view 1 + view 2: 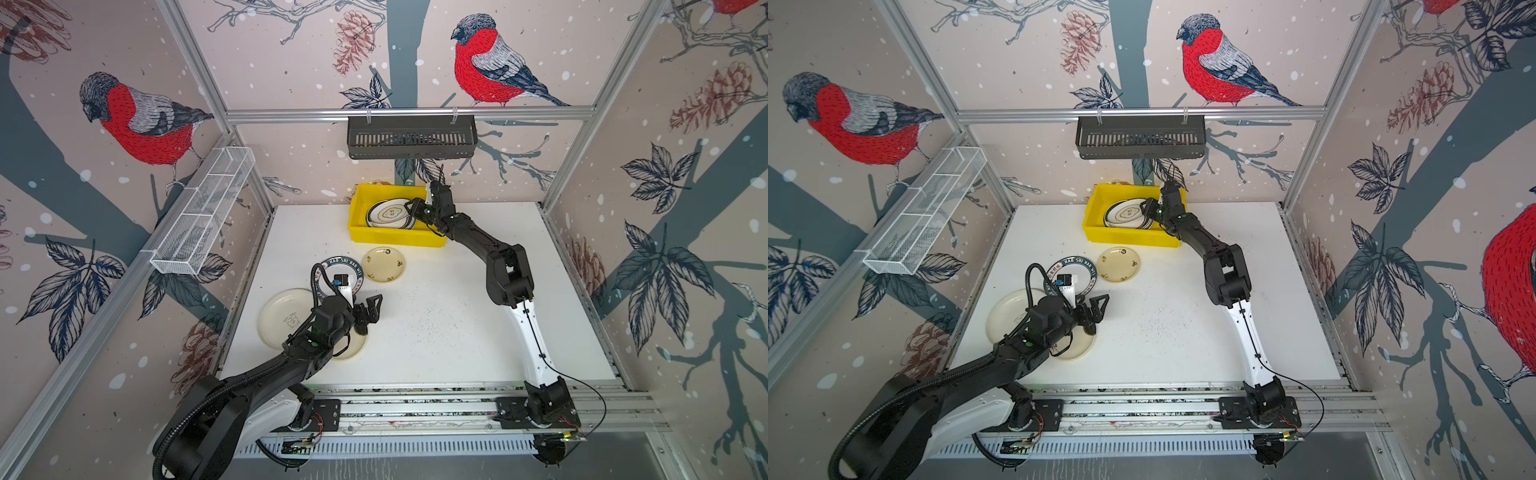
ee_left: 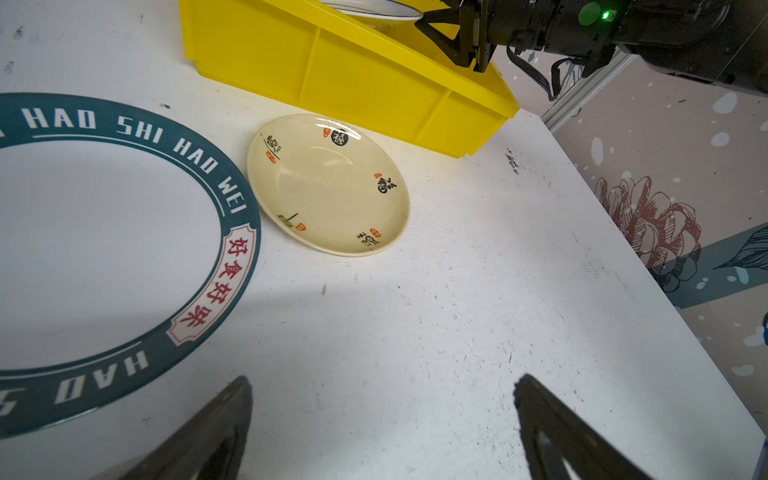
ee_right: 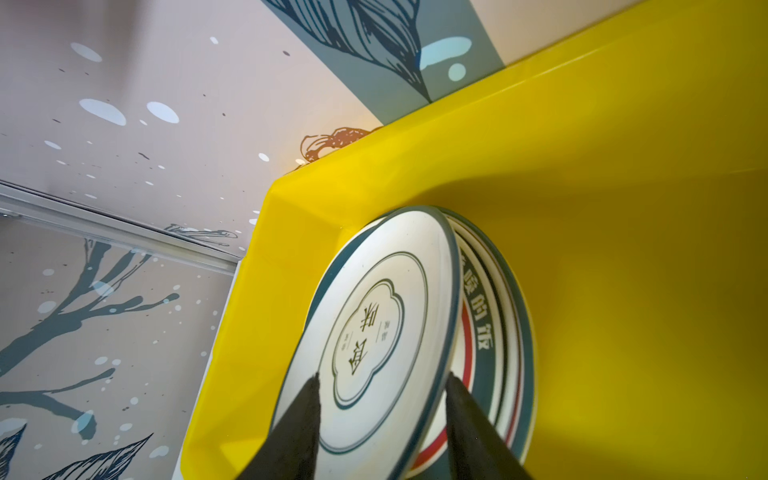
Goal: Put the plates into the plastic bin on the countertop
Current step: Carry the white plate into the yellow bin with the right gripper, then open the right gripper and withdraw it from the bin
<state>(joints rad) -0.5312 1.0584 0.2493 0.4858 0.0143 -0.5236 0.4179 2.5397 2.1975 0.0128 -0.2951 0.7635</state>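
Observation:
The yellow plastic bin (image 1: 395, 242) (image 1: 1129, 240) stands at the back of the white countertop (image 1: 440, 328). Several teal-rimmed plates (image 1: 390, 214) (image 3: 374, 332) lie stacked in it, the top one tilted. My right gripper (image 1: 414, 206) (image 3: 384, 376) reaches into the bin, open, its fingers on either side of the top plate's edge. On the countertop lie a teal lettered plate (image 1: 332, 262) (image 2: 124, 249), a yellowish plate (image 1: 383, 264) (image 2: 328, 185), a cream plate (image 1: 280, 318) and a pale plate (image 1: 355, 348) partly under the left arm. My left gripper (image 1: 372, 308) (image 2: 384, 378) hangs open over bare countertop.
A dark slotted basket (image 1: 411, 137) hangs on the back wall above the bin. A white wire mesh tray (image 1: 203, 212) is fixed to the left wall. Aluminium rails (image 1: 415, 405) run along the front edge, carrying both arm bases.

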